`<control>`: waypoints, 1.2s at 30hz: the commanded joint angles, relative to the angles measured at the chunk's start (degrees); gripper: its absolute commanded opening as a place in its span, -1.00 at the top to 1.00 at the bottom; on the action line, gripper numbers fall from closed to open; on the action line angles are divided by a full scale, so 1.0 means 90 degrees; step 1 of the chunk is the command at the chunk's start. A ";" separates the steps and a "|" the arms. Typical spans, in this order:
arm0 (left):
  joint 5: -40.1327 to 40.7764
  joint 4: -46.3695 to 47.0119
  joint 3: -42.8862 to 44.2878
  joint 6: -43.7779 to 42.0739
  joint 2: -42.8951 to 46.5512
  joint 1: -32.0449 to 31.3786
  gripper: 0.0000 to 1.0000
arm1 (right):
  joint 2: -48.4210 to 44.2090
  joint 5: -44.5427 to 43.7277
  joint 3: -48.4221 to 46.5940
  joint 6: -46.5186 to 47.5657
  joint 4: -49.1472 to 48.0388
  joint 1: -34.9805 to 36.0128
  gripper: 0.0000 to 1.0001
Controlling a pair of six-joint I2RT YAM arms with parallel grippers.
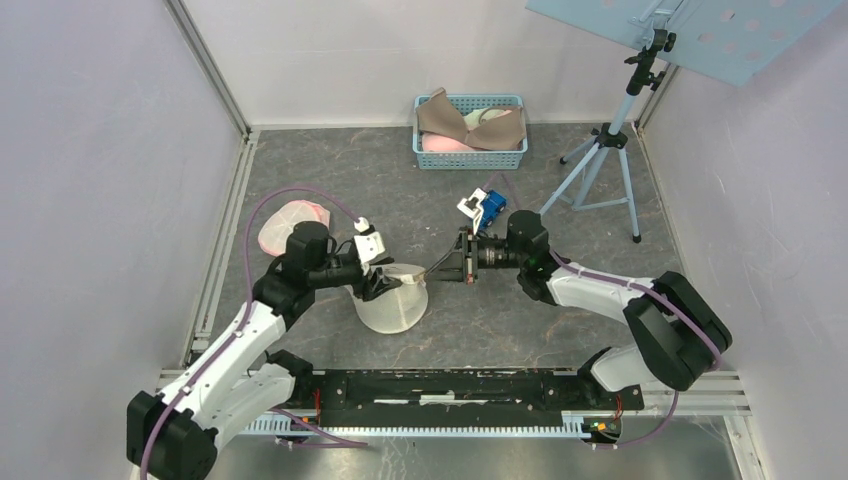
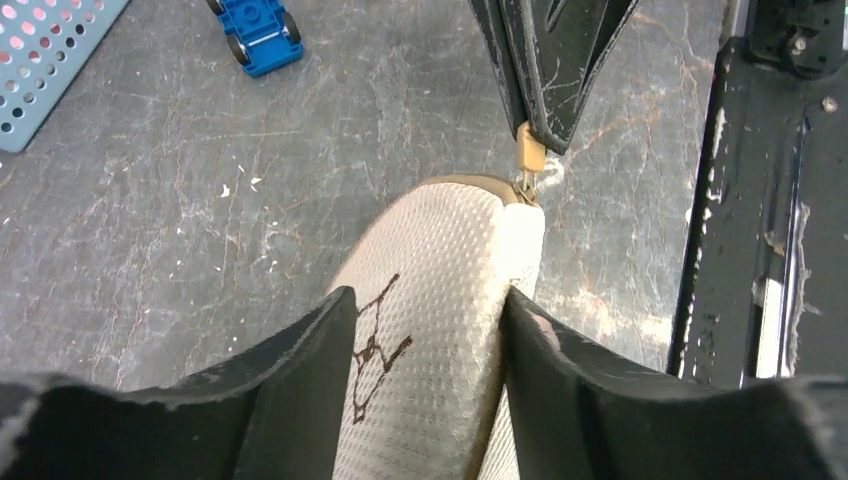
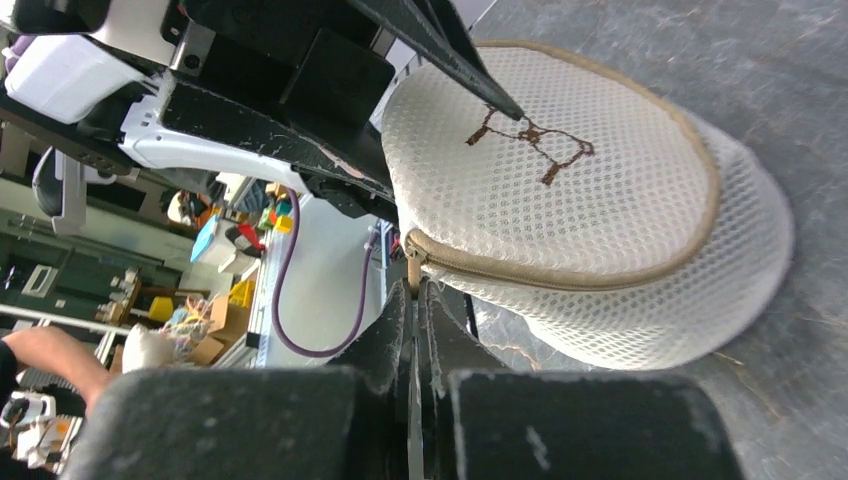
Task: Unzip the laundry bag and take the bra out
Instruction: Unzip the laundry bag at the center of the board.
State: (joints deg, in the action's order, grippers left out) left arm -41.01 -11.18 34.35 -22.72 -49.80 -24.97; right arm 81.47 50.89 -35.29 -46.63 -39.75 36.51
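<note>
- The left jaws are open around the white mesh laundry bag (image 2: pixel 440 300); its fabric fills the gap and touches both inner faces.
- The right jaws are pressed together, pinching the tan zipper pull (image 2: pixel 530 152) at the bag's rim.
- The bag rests on the grey bench (image 1: pixel 500 320), between the two sets of jaws.
- The bag's contents are hidden.

One white laundry bag (image 1: pixel 392 305), one blue basket (image 1: pixel 470 160), one blue toy car (image 2: pixel 258 38), one tripod (image 1: pixel 605 170).
</note>
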 commanded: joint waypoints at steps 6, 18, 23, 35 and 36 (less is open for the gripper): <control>0.0558 -0.2347 0.0862 -0.1587 0.0423 0.0028 -0.53 | 0.0665 -0.0287 -0.0155 0.0054 -0.0598 0.0349 1.00; 0.1260 -0.3108 0.1451 -0.1432 0.0155 -0.0782 -0.42 | 0.0981 -0.0412 -0.0327 -0.0162 -0.0778 0.0605 1.00; 0.1953 -0.2813 0.1584 -0.1353 -0.0330 -0.1229 0.03 | 0.1084 -0.0295 -0.0532 -0.0212 -0.0757 0.0610 1.00; 0.2001 -0.2334 0.0936 -0.2302 0.0073 -0.1220 0.95 | 0.0707 -0.0306 -0.0296 0.0588 0.0105 -0.0419 1.00; 0.2048 -0.2250 0.0836 -0.2397 0.0107 -0.1205 0.95 | 0.0664 -0.0295 -0.0272 0.0616 0.0123 -0.0504 1.00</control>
State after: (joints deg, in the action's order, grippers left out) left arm -23.55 -35.00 44.53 -38.44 -51.13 -35.97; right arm 90.13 48.42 -38.02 -44.75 -40.27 35.57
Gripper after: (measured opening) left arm 0.062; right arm 0.010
